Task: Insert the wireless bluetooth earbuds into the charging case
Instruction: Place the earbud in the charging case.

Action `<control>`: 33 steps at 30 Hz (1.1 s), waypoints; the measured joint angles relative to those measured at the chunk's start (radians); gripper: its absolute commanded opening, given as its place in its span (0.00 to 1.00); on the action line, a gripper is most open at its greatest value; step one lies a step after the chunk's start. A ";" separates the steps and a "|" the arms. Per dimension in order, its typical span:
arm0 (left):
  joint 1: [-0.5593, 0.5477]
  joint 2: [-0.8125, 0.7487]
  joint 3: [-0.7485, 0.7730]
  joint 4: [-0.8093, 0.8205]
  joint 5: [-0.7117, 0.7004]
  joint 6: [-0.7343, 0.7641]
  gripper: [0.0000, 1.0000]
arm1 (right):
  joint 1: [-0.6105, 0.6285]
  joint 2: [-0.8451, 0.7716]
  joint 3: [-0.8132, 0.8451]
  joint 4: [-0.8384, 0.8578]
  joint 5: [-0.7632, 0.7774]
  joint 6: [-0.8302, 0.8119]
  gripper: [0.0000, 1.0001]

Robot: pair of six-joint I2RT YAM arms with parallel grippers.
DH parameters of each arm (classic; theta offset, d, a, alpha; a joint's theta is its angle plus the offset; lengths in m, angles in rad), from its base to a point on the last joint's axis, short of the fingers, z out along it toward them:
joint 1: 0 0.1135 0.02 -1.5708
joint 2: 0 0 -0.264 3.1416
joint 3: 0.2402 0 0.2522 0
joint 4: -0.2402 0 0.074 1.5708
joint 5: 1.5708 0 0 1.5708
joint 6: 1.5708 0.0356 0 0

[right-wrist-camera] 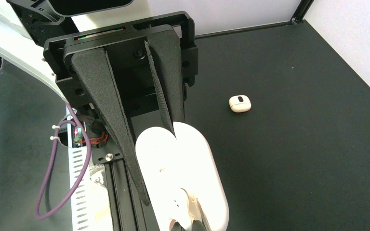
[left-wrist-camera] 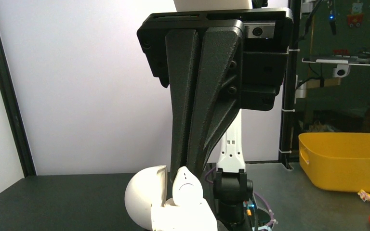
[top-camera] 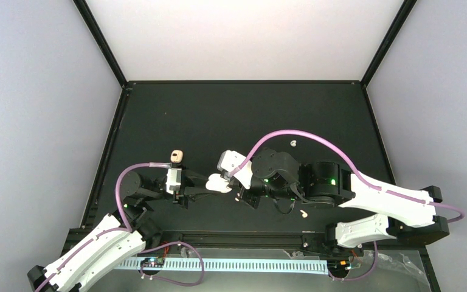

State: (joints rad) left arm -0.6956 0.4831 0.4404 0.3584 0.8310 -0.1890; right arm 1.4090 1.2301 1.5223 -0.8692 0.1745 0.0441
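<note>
The charging case (top-camera: 220, 183) hangs open above the table between my two arms, glossy white, with its lid (left-wrist-camera: 143, 195) swung to one side. My right gripper (right-wrist-camera: 156, 173) is shut on the case (right-wrist-camera: 197, 163) at the lid side. One finger runs along its edge and the other ends at the hinge notch. My left gripper (left-wrist-camera: 183, 174) is shut on a cream-white earbud (left-wrist-camera: 189, 188). The earbud stands upright with its lower end in the case body (left-wrist-camera: 183, 216). The right wrist view shows this earbud (right-wrist-camera: 183, 206) at the case's near end. In the top view my left gripper (top-camera: 210, 184) and right gripper (top-camera: 238, 190) almost meet.
A small rounded lump with a dark spot (top-camera: 177, 157) (right-wrist-camera: 240, 103) lies on the black table behind the left gripper. Two small white pieces (top-camera: 293, 143) (top-camera: 304, 213) lie on either side of the right arm. The black rail (top-camera: 243, 234) runs along the near edge. A yellow bin (left-wrist-camera: 347, 159) stands beyond the table.
</note>
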 measured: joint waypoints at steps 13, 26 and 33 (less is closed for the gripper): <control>0.000 -0.010 0.000 0.004 -0.008 0.000 0.02 | 0.000 0.019 0.025 -0.028 -0.001 0.006 0.12; 0.000 -0.012 0.000 0.032 -0.019 -0.001 0.02 | 0.000 0.000 0.024 -0.026 -0.003 0.021 0.21; 0.000 -0.012 0.000 0.036 -0.020 -0.002 0.02 | 0.000 -0.048 0.024 -0.010 -0.015 0.029 0.26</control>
State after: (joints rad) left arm -0.6956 0.4709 0.4400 0.3946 0.8108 -0.1905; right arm 1.4090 1.1824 1.5467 -0.8787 0.1593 0.0727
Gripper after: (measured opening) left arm 0.219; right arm 0.249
